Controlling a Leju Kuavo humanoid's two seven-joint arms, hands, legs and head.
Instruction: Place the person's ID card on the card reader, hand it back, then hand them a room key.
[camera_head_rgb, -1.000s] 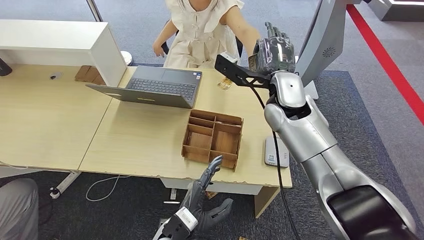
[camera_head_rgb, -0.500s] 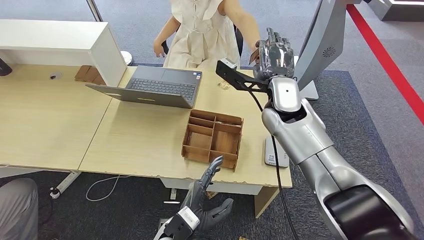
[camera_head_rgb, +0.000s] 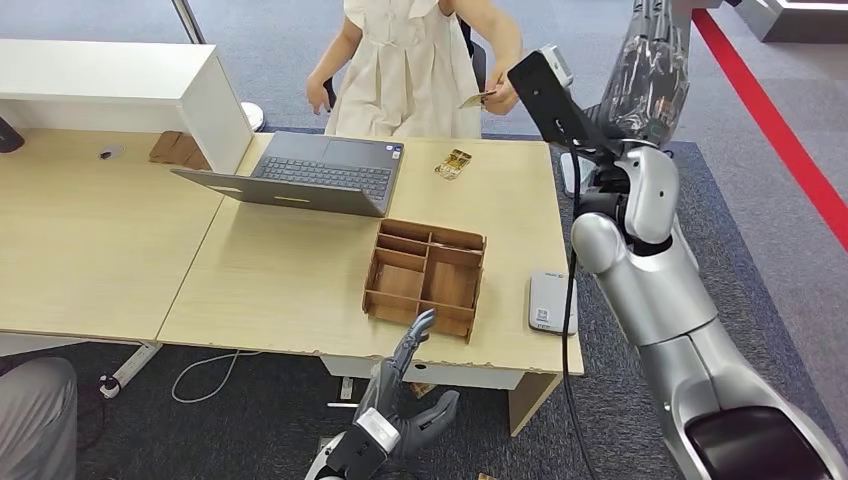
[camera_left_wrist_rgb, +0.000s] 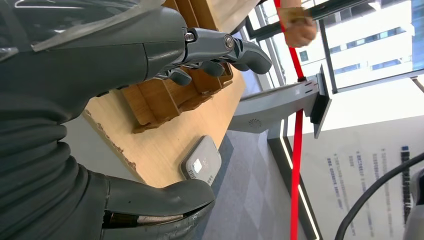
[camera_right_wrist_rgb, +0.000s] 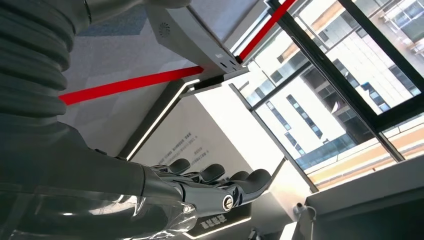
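Card (camera_head_rgb: 474, 98) looks thin, stiff and light in the person's hand (camera_head_rgb: 497, 97); pinch its edges. Right hand (camera_head_rgb: 652, 75) empty, fingers straight; left hand (camera_head_rgb: 405, 395) spread.

Open laptop (camera_head_rgb: 310, 172) on the pale wooden desk (camera_head_rgb: 280, 270), lid tipped toward the near side. Just beside it, nearer the front edge, a brown wooden tray (camera_head_rgb: 426, 277) split into compartments. White shelf unit (camera_head_rgb: 120, 82) at the desk's far left corner, with a small brown block (camera_head_rgb: 168, 147) tucked against its side. White cable (camera_head_rgb: 205, 377) looped on the dark carpet (camera_head_rgb: 250, 420) under the desk, next to a desk leg's foot. Red stripe (camera_head_rgb: 775, 115) running across the grey floor at right. Grey stand (camera_head_rgb: 655, 60) rising near the desk's far right corner.
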